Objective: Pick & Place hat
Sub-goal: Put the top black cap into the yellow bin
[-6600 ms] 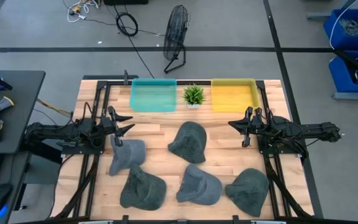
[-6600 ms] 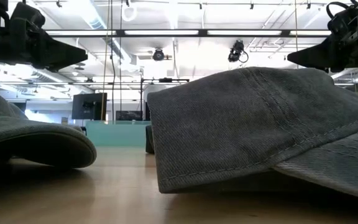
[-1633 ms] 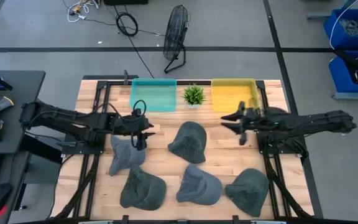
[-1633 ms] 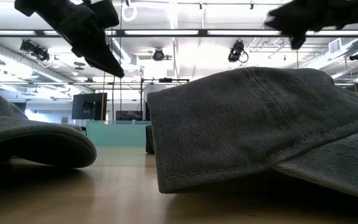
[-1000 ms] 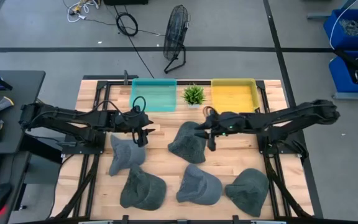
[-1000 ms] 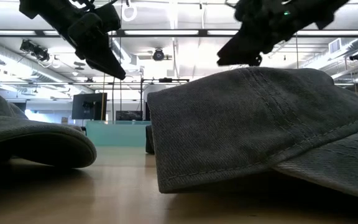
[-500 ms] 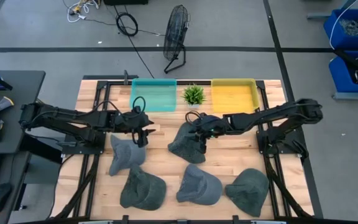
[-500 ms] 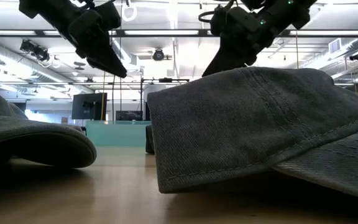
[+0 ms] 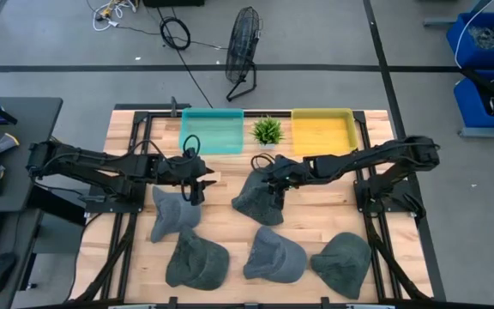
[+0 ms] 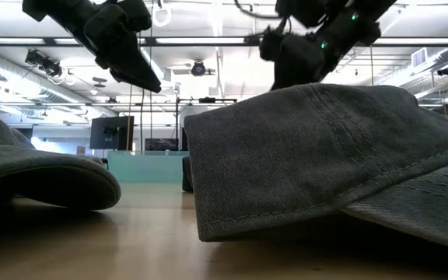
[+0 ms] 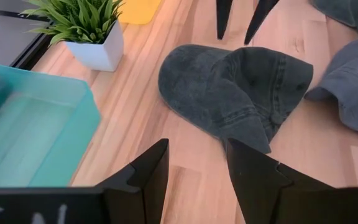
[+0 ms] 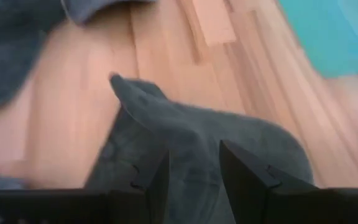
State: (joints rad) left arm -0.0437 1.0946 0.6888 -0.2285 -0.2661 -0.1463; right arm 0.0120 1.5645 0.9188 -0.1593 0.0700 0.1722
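Observation:
Several grey hats lie brim-down on the wooden table. The middle hat (image 9: 251, 202) (image 11: 235, 93) (image 12: 191, 140) is the one under my right gripper (image 9: 268, 190) (image 12: 194, 168). That gripper is open, pointing down, with its fingertips (image 11: 221, 34) a little above the hat's crown, one on each side of a raised fold. My left gripper (image 9: 198, 189) (image 11: 197, 158) hovers open over bare wood, beside the far-left hat (image 9: 176, 215) and touching nothing.
A teal bin (image 9: 212, 130), a small potted plant (image 9: 268, 130) and a yellow bin (image 9: 322, 130) stand along the far edge. Three more hats (image 9: 197, 260) (image 9: 274, 255) (image 9: 343, 263) lie along the near edge. In the low view one hat (image 10: 325, 155) fills the foreground.
My right gripper has gone toward the table's left edge and down onto the middle hat, tipping to point downward, and its fingers have opened. The hats have not moved, and my left gripper has moved toward the middle.

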